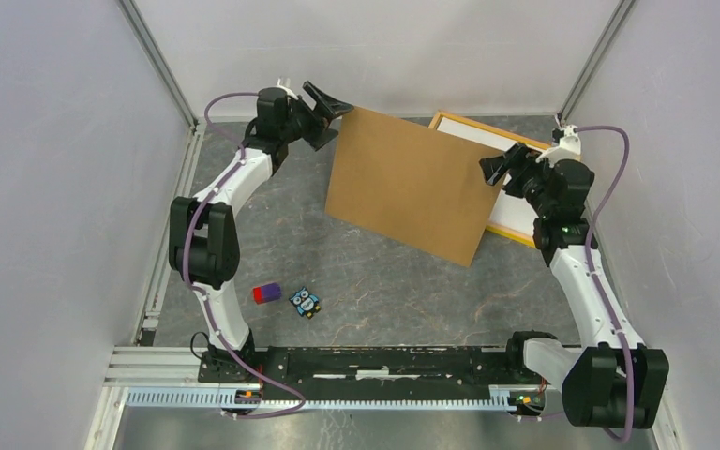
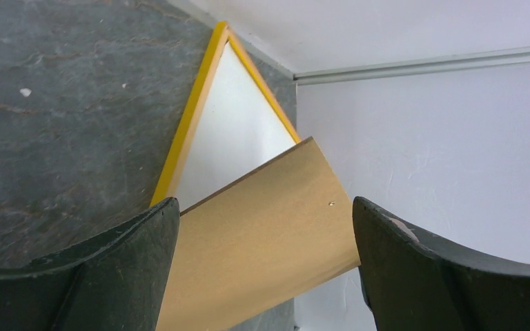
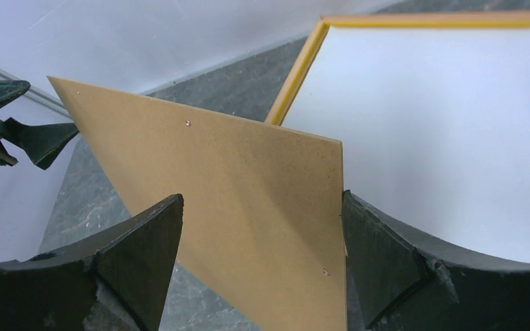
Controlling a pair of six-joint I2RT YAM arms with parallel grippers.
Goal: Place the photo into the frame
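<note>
The frame [image 1: 487, 127], with a thin yellow-orange border, lies flat at the back right. A plain white surface [image 1: 516, 211] fills it. I cannot tell if this is the photo's back, and no printed side shows. A brown hardboard panel [image 1: 408, 183] covers the frame's left part. My left gripper [image 1: 337, 122] stands open at the panel's back-left corner, which sits between its fingers [image 2: 266, 207]. My right gripper [image 1: 492, 171] is open at the panel's right edge, straddling a corner [image 3: 262, 200] with one finger [image 3: 379, 248] against the edge.
A small red-and-purple block [image 1: 265, 293] and a flat owl figure [image 1: 306, 302] lie on the grey tabletop in front of the panel. White enclosure walls close in the back and both sides. A metal rail [image 1: 337, 396] runs along the near edge.
</note>
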